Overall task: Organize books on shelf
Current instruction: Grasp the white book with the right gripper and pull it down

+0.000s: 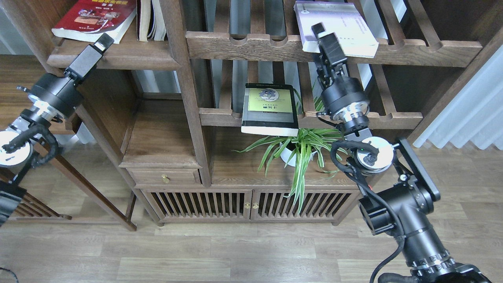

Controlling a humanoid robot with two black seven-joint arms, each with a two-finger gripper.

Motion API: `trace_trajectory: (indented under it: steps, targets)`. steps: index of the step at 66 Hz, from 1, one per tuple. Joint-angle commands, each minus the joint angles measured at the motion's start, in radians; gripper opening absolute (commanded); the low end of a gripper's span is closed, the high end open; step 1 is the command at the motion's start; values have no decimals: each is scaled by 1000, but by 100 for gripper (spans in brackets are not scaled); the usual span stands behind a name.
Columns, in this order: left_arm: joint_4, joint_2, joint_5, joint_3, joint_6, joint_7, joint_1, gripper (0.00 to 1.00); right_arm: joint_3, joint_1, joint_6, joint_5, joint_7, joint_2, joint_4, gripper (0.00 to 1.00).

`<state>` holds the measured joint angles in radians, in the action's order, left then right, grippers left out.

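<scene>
The red book (94, 15) lies flat on the solid dark-brown shelf (118, 57) at the top left. My left gripper (104, 40) hovers just in front of that book's front edge; its fingers cannot be told apart. The white-lavender book (346, 27) lies tilted on the upper slatted rack and overhangs its front rail. My right gripper (320, 33) is at this book's front left corner, one finger on the cover, and appears shut on it. The black-grey book with the yellow-green panel (270, 110) lies on the lower slatted rack and overhangs its rail.
Two pale upright books (151, 19) stand right of the red book against the post (177, 31). A potted spider plant (298, 151) sits under the black-grey book. A drawer and slatted cabinet doors (220, 204) are below. Wood floor lies in front.
</scene>
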<state>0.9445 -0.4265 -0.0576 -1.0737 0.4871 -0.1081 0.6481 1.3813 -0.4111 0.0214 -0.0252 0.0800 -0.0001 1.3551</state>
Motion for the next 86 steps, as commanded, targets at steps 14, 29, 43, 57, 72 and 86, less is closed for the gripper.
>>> trace_trajectory:
  steps: [14, 29, 43, 57, 72, 86]
  targets:
    - [54, -3, -4, -23, 2, 7, -15, 100, 1, 3, -1, -56, 10, 0, 1, 70]
    - [200, -18, -1, -49, 2, 2, -134, 100, 2, 14, -11, -70, 29, 0, 2, 51]
    - [208, -35, -2, -57, 2, -1, -180, 100, -1, 15, -54, -150, 52, 0, 18, 5]
    - [208, -29, -14, -72, 2, 21, -216, 100, -24, 48, -60, -159, 49, 0, 102, 4]
    - [215, -21, -191, -81, 2, 33, -248, 99, -130, 181, -156, -160, 46, 0, 236, 4]
    - [221, 6, -202, -91, 2, 51, -390, 99, -160, 394, -270, -145, 40, 0, 325, 3]
